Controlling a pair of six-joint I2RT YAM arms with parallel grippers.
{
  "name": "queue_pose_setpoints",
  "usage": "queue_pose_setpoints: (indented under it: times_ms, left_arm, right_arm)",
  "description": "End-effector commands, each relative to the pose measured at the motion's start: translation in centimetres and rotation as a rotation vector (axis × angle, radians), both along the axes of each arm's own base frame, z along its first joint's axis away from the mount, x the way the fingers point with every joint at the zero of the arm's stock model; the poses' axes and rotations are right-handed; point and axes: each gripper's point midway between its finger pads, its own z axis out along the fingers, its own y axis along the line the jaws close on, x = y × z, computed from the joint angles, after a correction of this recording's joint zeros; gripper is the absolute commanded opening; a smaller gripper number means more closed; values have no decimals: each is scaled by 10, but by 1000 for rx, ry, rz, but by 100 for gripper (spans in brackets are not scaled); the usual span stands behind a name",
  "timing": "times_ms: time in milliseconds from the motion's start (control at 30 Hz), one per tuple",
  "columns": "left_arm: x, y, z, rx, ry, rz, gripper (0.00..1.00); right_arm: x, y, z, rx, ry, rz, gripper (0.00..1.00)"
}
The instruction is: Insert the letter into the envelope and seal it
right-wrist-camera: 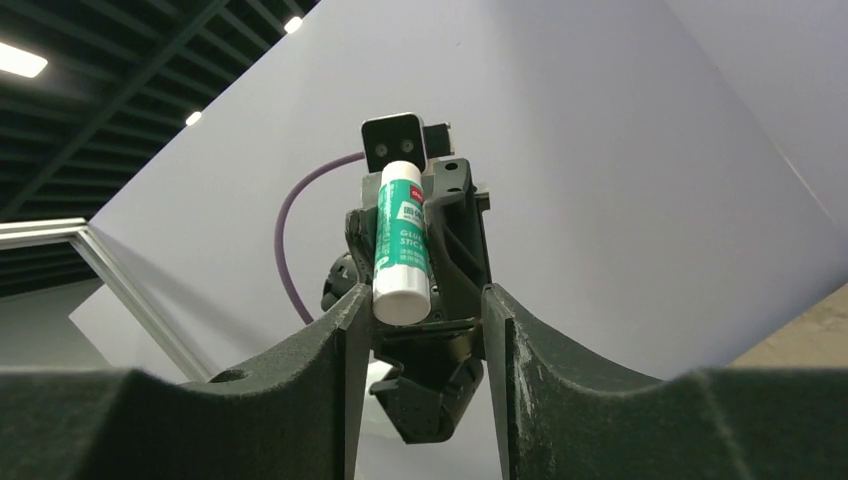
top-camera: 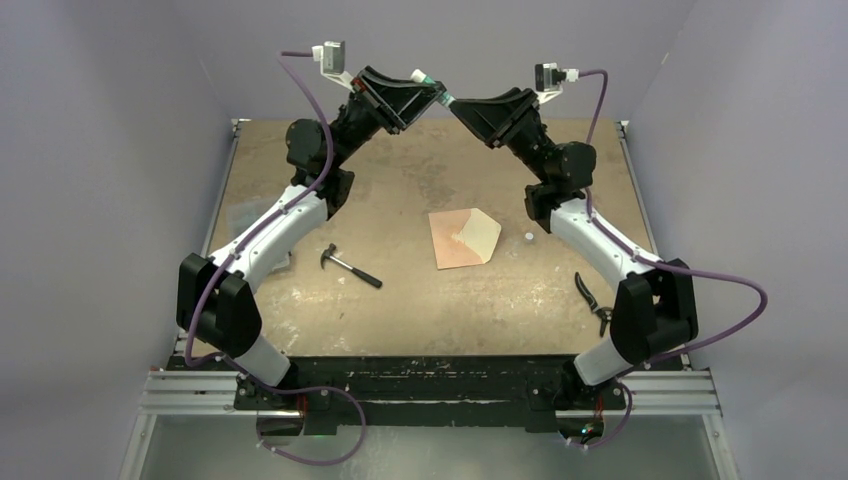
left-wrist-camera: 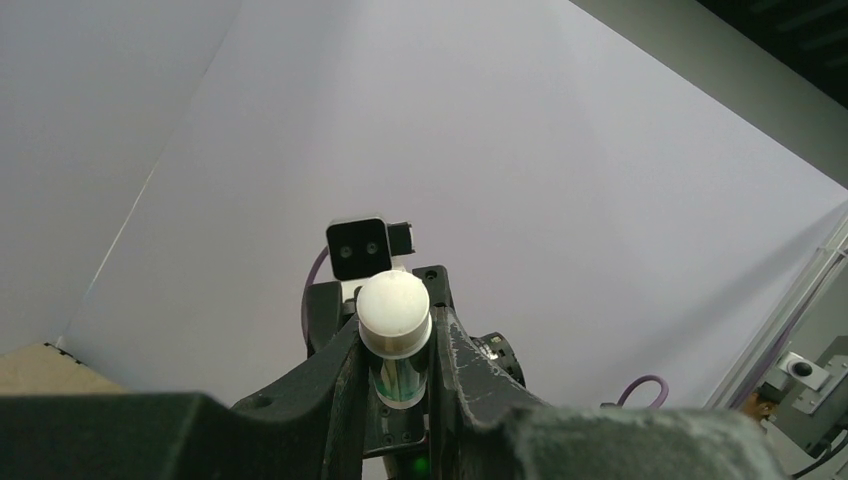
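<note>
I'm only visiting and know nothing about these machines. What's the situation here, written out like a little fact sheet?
left end effector: high above the table, shut on the glue stick
right end effector: high, facing the left one, fingers apart around the stick's white end
envelope: lying flat mid-table, flap open, cream inner face up
letter: cannot be told apart from the envelope
also on the table: hammer, pliers, small white object
</note>
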Motion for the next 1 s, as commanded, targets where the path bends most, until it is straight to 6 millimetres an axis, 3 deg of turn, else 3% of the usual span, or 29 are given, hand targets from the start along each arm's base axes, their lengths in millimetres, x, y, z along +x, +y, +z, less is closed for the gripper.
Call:
queue_pose_setpoints:
  times_ms: [0, 200, 433, 533, 600, 733, 833, 867, 967]
  left_arm:
    - [-14, 4, 20, -41, -63, -18, 0]
    - [-20, 5, 21, -63, -75, -48, 0]
    - [-35, 11, 32, -89, -139, -56, 0]
    - [-43, 15, 33, -104, -186, -58, 0]
    - [-54, 20, 33, -122, -267, -50, 0]
    - [-68, 20, 30, -88, -416, -16, 0]
    - [-69, 18, 31, -67, -443, -16, 0]
    - [-64, 17, 31, -63, -421, -12, 0]
    - [-45, 12, 26, -30, -318, 16, 0]
  right_arm:
    - [-2, -2, 24, 45, -21, -1, 45]
    - [19, 4, 12, 34, 103, 15, 28]
    - [45, 14, -37, 21, 387, 73, 13]
    - [33, 15, -41, 114, 461, 227, 1]
    - [20, 10, -36, 214, 502, 354, 0]
    - [-4, -15, -14, 471, 567, 603, 0]
    - [-14, -37, -3, 632, 555, 682, 0]
    - [-16, -40, -2, 639, 544, 669, 5]
    - [-14, -32, -7, 529, 463, 531, 59]
